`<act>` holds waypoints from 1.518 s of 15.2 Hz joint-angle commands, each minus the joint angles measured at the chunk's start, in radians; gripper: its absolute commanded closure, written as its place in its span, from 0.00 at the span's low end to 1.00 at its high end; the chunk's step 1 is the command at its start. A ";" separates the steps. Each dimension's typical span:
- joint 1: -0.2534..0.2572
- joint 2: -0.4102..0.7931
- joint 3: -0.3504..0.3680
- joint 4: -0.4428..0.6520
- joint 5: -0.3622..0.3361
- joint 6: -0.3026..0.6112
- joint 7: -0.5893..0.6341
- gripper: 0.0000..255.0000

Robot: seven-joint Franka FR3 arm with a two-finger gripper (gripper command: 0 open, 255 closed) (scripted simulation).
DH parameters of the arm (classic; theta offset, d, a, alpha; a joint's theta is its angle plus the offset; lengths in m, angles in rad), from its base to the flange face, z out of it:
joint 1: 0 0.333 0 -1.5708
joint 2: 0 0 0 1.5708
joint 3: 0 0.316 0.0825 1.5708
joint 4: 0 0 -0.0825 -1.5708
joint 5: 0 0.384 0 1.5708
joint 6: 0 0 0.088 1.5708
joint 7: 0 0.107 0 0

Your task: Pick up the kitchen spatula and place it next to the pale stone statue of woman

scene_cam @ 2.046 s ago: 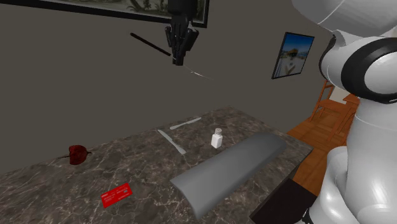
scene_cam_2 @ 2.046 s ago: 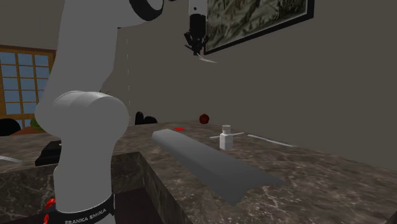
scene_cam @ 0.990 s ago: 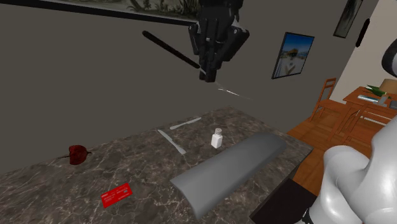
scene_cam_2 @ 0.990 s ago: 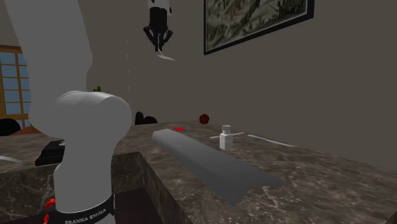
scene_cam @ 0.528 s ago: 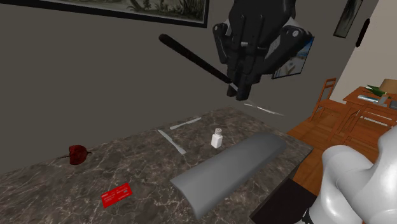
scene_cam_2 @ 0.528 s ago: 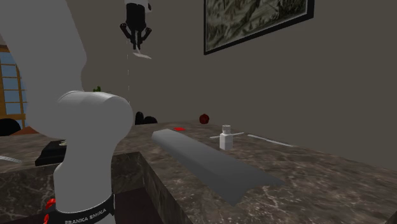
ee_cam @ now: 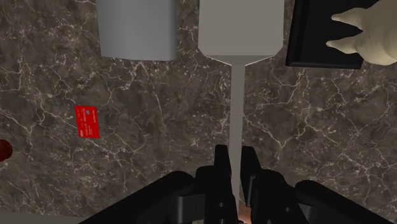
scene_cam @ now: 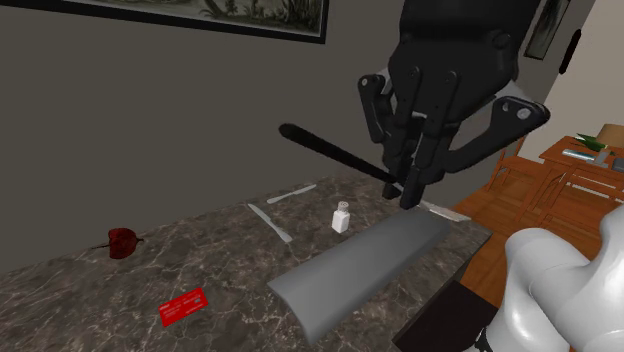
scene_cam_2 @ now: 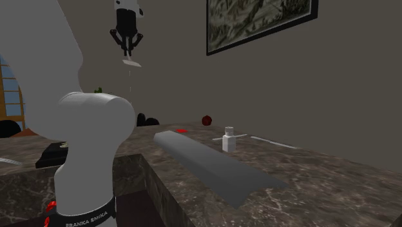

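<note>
My black gripper (scene_cam: 410, 195) hangs high above the marble counter's near end, shut on the kitchen spatula (scene_cam: 330, 152). The spatula's black handle sticks out toward the shoulder view's left, and its pale flat blade (scene_cam: 440, 208) pokes out past the fingertips. In the wrist view the grey shaft (ee_cam: 235, 121) runs out from between the shut fingers (ee_cam: 220, 167) to the broad blade (ee_cam: 240, 28). The pale stone statue (ee_cam: 371, 30) lies off to one side of the blade, on a black slab (ee_cam: 316, 35). In the second exterior view the gripper (scene_cam_2: 128, 50) is up near the wall with the blade (scene_cam_2: 132, 62) below it.
On the dark marble counter (scene_cam: 220, 270) lie a long grey rounded block (scene_cam: 360, 265), a small white bottle (scene_cam: 341, 217), two pale flat strips (scene_cam: 270, 222), a red card (scene_cam: 183, 306) and a dark red object (scene_cam: 123, 241). Wooden furniture (scene_cam: 580, 160) stands at the shoulder view's right.
The gripper has carried the spatula toward the shoulder view's right, lower and nearer the camera. In the second exterior view it has shifted left. Nothing on the counter has moved.
</note>
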 commanded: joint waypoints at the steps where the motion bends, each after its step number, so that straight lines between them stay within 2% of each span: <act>1: 0.001 -0.012 0.000 -0.039 0.003 0.027 -0.004 1.00; 23: 0.019 -0.116 0.014 -0.426 0.035 0.312 -0.037 1.00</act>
